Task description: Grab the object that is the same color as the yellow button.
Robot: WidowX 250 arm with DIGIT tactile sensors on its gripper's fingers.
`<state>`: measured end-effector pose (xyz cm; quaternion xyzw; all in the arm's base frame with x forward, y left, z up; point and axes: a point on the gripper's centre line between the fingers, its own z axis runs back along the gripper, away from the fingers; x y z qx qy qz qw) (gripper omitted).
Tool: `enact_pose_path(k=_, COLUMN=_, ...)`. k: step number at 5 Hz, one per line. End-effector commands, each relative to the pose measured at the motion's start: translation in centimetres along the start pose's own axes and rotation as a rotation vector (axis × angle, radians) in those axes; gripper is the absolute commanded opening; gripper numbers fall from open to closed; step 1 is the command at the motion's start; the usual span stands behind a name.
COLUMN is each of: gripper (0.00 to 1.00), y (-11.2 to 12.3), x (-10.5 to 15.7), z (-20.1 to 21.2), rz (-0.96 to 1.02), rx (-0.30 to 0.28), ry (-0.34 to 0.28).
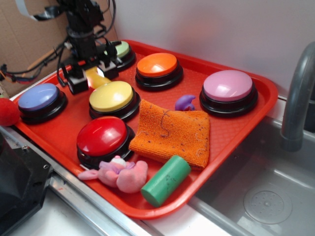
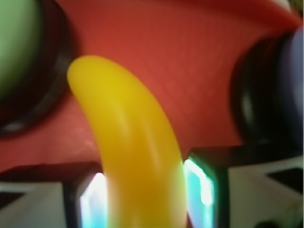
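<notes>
The object is a small glossy yellow banana-like toy, lying between the light green button and the yellow dome button at the back left of the red tray. My gripper is down over it. In the wrist view the banana toy fills the gap of my gripper, with the left pad and the right pad against its sides. I cannot tell whether the toy rests on the tray or is lifted off it.
On the tray are also a blue button, an orange button, a pink button, a red button, an orange cloth, a purple toy, a green cylinder and a pink plush. A sink and faucet lie to the right.
</notes>
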<state>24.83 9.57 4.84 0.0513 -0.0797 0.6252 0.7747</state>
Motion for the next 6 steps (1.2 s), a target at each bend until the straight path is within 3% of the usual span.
enact_pose_path(k=1, gripper=0.00, y=-0.6, x=1.5, z=7.8, rz=-0.260, rx=-0.104, ry=0.001)
enact_pose_path(k=2, gripper=0.00, y=-0.5, x=-0.1, z=10.9, rz=-0.512, rx=-0.109, ry=0.036)
enact_pose_path(k=3, gripper=0.00, y=0.0, x=-1.6, z=13.0, rz=-0.763, rx=-0.129, ry=0.014)
enact_pose_path(k=4, gripper=0.00, y=0.7, x=-3.1, z=14.1, rz=-1.006, rx=-0.188, ry=0.031)
enact_pose_path(k=5, gripper=0.00, y=1.3, x=-4.5, z=14.0, rz=-1.153, rx=-0.204, ry=0.045)
enact_pose_path(k=6, gripper=0.00, y=1.8, x=-4.9, z=13.7, rz=-1.165, rx=-0.216, ry=0.063)
